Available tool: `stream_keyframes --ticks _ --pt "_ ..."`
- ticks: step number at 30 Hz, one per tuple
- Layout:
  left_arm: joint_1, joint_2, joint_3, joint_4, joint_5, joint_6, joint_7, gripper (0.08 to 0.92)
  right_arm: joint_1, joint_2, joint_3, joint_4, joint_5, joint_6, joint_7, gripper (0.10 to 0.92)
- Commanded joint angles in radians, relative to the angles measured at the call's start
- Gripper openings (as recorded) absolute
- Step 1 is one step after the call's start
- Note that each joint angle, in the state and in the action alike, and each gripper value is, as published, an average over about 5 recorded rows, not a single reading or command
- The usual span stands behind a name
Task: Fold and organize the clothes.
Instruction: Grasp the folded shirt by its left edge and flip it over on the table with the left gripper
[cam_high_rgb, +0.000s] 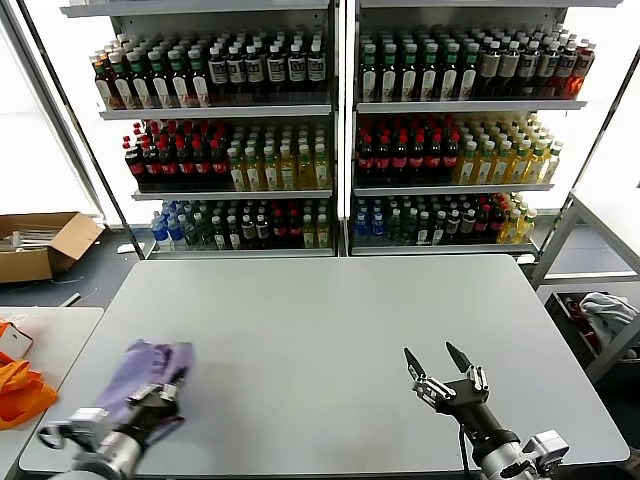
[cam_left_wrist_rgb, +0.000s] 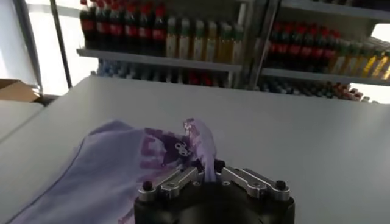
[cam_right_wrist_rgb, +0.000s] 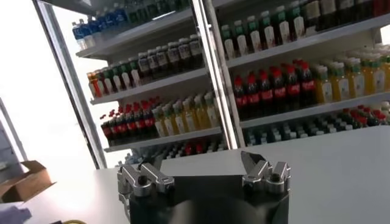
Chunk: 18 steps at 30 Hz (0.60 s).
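Lavender thin soft fabric, the short-sleeved T-shirt (cam_high_rgb: 148, 372), is swung by our left gripper over the near left part of the pale grey table (cam_high_rgb: 330, 340), its darker purple print showing in folds in our left wrist view (cam_left_wrist_rgb: 159, 151); beyond the table's left edge we see orange fabric (cam_high_rgb: 18, 392) on a neighbouring surface and a brown cardboard box (cam_high_rgb: 40, 243) on the floor. Our left gripper (cam_high_rgb: 157, 397) is moving fast, holding the shirt by its right edge, with its fingers (cam_left_wrist_rgb: 177, 181) drawn together and clamped on a pinched ridge of cloth (cam_left_wrist_rgb: 201, 143), which rises between them.

We judge the step in hand to be moving the held garment through the air so it can be drawn out flat before any fold; to do it well we would pull toward the open middle of the table, keeping the cloth low so the thin fabric does not twist; a grip on a single ridge may gather several layers at once, so we would watch that the print side and the sleeves do not roll under.

Further right, our right gripper (cam_high_rgb: 447, 377) hovers above the near right part of the table, well apart from the shirt, its fingers (cam_right_wrist_rgb: 141, 178) spread wide and holding nothing; it looks ready to take an opposite edge. Behind stand shelves of bottled drinks (cam_high_rgb: 330, 130).
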Motion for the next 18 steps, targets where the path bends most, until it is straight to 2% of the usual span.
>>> stream_keyframes --ticks 1,10,13,18 --pt "-0.05 -0.131 0.496 0.057 0.077 0.007 -0.061 0.128 -0.031 0.016 -0.008 0.035 -0.016 -0.014 0.005 0.823" --pt "-0.143 -0.169 0.479 0.021 -0.095 0.008 -0.161 0.128 -0.028 0.028 -0.02 0.04 -0.027 -0.03 0.009 0.823" --pt "-0.189 -0.164 0.456 0.035 -0.12 -0.035 -0.166 0.128 -0.026 0.024 -0.031 0.038 -0.033 -0.033 0.006 0.823" --pt "-0.261 -0.152 0.416 0.128 -0.135 -0.111 -0.126 0.128 -0.006 0.01 -0.048 0.03 -0.037 -0.037 0.007 0.823"
